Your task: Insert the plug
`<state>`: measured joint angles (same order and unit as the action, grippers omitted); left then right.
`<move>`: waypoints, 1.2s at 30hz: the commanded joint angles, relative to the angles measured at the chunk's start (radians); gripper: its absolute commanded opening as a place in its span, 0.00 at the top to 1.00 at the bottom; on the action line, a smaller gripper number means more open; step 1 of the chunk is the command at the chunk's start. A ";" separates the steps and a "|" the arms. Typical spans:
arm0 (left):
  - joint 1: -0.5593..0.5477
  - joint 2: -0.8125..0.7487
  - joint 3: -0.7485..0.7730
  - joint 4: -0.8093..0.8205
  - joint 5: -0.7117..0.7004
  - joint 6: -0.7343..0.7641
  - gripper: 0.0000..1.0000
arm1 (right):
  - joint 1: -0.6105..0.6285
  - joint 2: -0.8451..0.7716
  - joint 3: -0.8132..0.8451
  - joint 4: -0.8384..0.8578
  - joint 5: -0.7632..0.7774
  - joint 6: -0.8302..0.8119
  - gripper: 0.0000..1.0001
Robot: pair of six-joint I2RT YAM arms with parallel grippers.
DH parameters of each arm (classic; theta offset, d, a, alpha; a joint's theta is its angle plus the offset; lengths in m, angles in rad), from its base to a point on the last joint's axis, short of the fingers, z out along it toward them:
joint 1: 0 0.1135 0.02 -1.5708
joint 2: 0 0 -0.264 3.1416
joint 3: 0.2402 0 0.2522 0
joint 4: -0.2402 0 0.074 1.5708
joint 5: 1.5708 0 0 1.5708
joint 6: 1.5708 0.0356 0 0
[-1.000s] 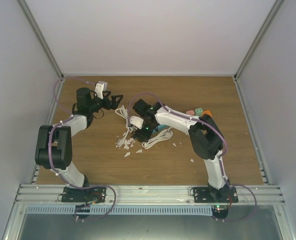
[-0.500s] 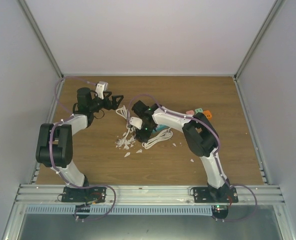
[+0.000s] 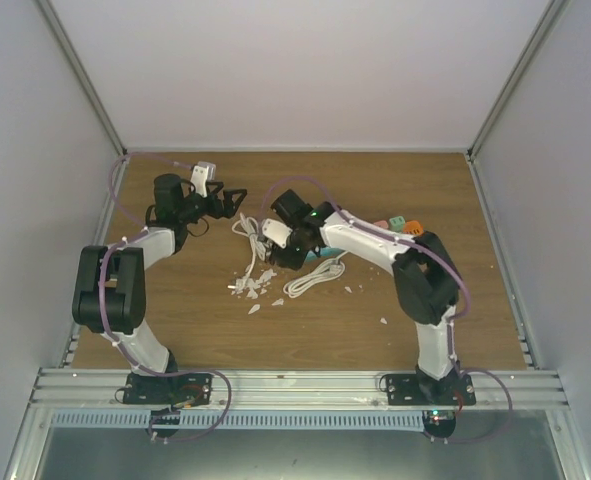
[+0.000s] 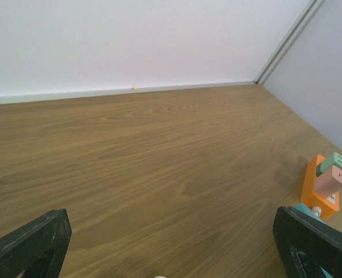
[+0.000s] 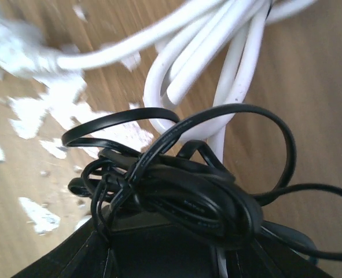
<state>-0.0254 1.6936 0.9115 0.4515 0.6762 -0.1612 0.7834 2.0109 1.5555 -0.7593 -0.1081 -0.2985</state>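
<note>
The wooden table (image 3: 175, 300) fills the top view; the left gripper (image 3: 233, 203) hovers over its far left, fingers (image 4: 32, 243) spread wide, empty; the white cable (image 3: 315, 275) lies mid-table at the right gripper (image 3: 280, 255); only that wrist view shows a black cable (image 5: 182, 197) tangled over it, held in the gripper, plug untellable

- White cord (image 3: 316, 277): a thick, round cable gathered into several loose loops. It lies flat on the wooden surface (image 3: 175, 320), near its middle.
- Second white strand (image 3: 245, 236): also looped, lying just left of that bundle. Whether the two join cannot be told.
- Black cord (image 5: 185, 194): thin and glossy, bunched into a tangled knot with a few wide loops springing out. It is held in the right gripper above the white loops, close up in the right wrist view.
</note>
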 commanded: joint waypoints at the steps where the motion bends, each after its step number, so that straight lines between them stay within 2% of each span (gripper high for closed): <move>1: 0.005 0.011 0.020 0.055 0.022 -0.005 0.01 | -0.008 -0.158 -0.017 0.084 -0.132 0.023 0.54; 4: 0.002 0.006 0.015 0.065 0.025 -0.004 0.01 | -0.020 -0.231 -0.052 0.116 -0.203 0.039 0.44; 7: -0.002 0.004 0.013 0.067 0.032 0.001 0.01 | -0.048 -0.296 -0.098 0.152 -0.311 0.046 0.38; 13: -0.008 0.002 0.013 0.061 0.032 0.007 0.01 | -0.100 -0.320 -0.135 0.204 -0.488 0.083 0.37; 15: -0.010 0.000 0.012 0.060 0.031 0.008 0.01 | -0.101 -0.315 -0.148 0.205 -0.477 0.092 0.33; 17: -0.011 0.001 0.012 0.059 0.033 0.009 0.01 | -0.095 -0.298 -0.156 0.188 -0.453 0.092 0.22; 21: -0.014 0.006 0.018 0.052 0.035 0.013 0.01 | 0.012 -0.239 -0.179 0.150 -0.321 0.069 0.16; 27: -0.020 0.012 0.024 0.049 0.034 0.017 0.01 | 0.122 -0.113 -0.213 0.119 0.006 0.077 0.20; 36: -0.024 0.015 0.029 0.039 0.033 0.024 0.01 | 0.164 -0.068 -0.201 0.200 0.150 0.016 0.26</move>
<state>-0.0395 1.6993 0.9173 0.4583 0.6987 -0.1589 0.9302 1.9442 1.3243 -0.6125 -0.0719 -0.2390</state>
